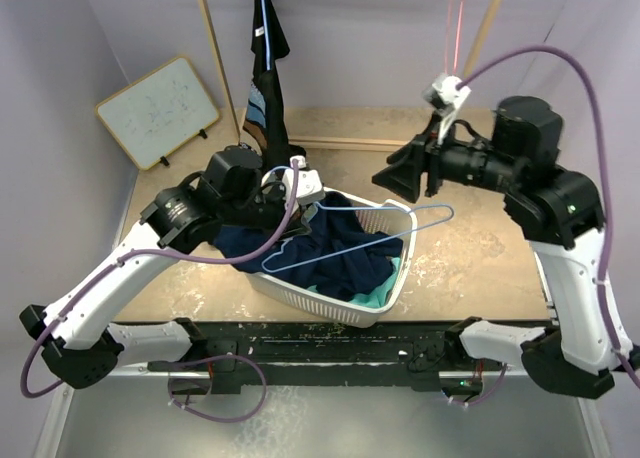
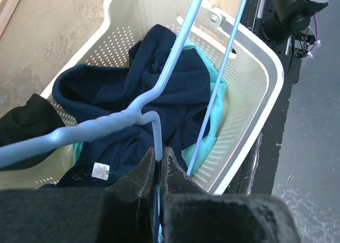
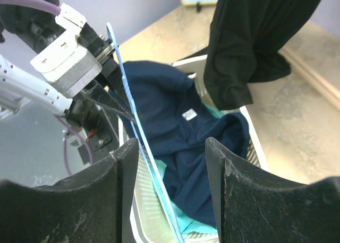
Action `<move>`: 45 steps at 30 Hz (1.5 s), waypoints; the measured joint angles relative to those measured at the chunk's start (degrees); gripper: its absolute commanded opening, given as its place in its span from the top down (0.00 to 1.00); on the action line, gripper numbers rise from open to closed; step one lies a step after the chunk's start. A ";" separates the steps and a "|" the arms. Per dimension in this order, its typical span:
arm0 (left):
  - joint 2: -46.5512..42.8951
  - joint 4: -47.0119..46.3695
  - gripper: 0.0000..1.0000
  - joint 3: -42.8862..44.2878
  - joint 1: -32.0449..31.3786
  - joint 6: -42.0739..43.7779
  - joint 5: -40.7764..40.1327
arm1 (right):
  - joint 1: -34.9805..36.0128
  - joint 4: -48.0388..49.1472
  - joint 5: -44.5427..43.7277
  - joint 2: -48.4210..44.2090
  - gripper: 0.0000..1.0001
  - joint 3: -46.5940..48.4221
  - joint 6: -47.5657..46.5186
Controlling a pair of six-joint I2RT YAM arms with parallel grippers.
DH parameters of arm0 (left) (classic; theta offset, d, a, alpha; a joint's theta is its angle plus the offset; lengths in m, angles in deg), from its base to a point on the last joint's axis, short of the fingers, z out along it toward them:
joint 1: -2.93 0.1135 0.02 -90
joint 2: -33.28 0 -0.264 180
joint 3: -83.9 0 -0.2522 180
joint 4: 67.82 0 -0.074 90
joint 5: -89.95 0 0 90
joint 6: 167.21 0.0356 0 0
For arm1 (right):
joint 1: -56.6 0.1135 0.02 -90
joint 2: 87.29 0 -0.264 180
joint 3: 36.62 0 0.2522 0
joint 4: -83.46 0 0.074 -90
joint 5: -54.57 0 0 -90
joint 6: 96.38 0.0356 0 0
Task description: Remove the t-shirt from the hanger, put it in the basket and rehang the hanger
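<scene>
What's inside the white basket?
A dark blue t-shirt lies crumpled in the basket, with teal cloth peeking from under it. The shirt hides the rest of that cloth and the basket's bottom.

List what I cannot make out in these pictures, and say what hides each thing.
Top external: the top of the hanging dark garment is cut off by the upper edge.
Left wrist: part of one hanger shoulder disappears between the fingers of the shut left gripper.
All views: the teal garment lies mostly under the navy t-shirt; its kind is unclear.
Label print (left wrist) and whiteboard writing (top external): too small.
</scene>
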 measured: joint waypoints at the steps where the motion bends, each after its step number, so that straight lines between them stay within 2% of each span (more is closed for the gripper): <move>1: 0.28 0.00 1.00 0.02 -0.17 -0.02 0.00 | 0.90 -0.50 -0.17 0.76 0.46 0.00 -0.15; 5: 1.01 -0.07 1.00 0.37 -0.63 -0.07 -0.46 | 4.52 -1.88 -1.20 1.81 0.46 -1.97 -0.83; 11: 1.31 -0.24 1.00 2.38 -0.63 -0.22 -1.09 | 5.62 -2.62 -2.91 -2.62 0.49 -8.57 -1.25; 16: 1.29 -1.22 1.00 2.67 -0.66 -0.81 -1.90 | 5.73 -2.64 -3.30 -5.86 0.65 -11.93 -1.33; 22: 0.50 -2.97 1.00 2.69 -0.70 -1.53 -3.69 | 5.73 -2.19 -3.30 -7.13 0.71 -13.40 -1.49; 24: -0.02 -3.61 1.00 2.69 -0.70 -1.73 -4.31 | 5.75 -2.16 -3.30 -7.45 0.82 -14.14 -1.46; 26: -0.79 -4.55 1.00 2.69 -0.70 -2.14 -5.01 | 5.79 -2.19 -3.19 -7.78 0.97 -14.88 -1.64; 27: -1.33 -5.33 1.00 2.60 -0.70 -2.43 -5.49 | 5.81 -2.03 -2.99 -7.96 1.00 -15.32 -1.53; 32: -5.51 -9.62 1.00 0.26 -0.81 -3.91 -7.23 | 6.10 -0.04 -0.92 -9.11 1.00 -16.39 -1.27; 33: -6.08 -10.38 0.95 -0.04 -0.98 -4.26 -7.26 | 6.12 0.39 -0.79 -9.40 1.00 -16.44 -1.27; 35: -6.58 -11.76 0.62 -0.42 -1.07 -4.76 -7.28 | 6.10 1.01 -0.92 -9.84 1.00 -16.44 -1.01; 37: -6.62 -13.97 0.47 -0.76 -1.05 -5.60 -8.22 | 6.14 0.70 -1.99 -10.27 1.00 -16.44 -0.15; 39: -7.06 -17.03 0.27 -1.70 -0.92 -7.43 -9.70 | 6.19 -0.31 -5.42 -10.56 1.00 -16.31 0.74; 41: -8.61 -19.26 0.22 -3.54 -0.94 -8.37 -11.58 | 6.21 -1.46 -10.01 -10.43 1.00 -15.63 1.68; 45: -15.63 -22.27 0.23 -8.96 -0.94 -10.60 -17.05 | 6.21 -2.84 -20.76 -9.16 1.00 -11.61 3.63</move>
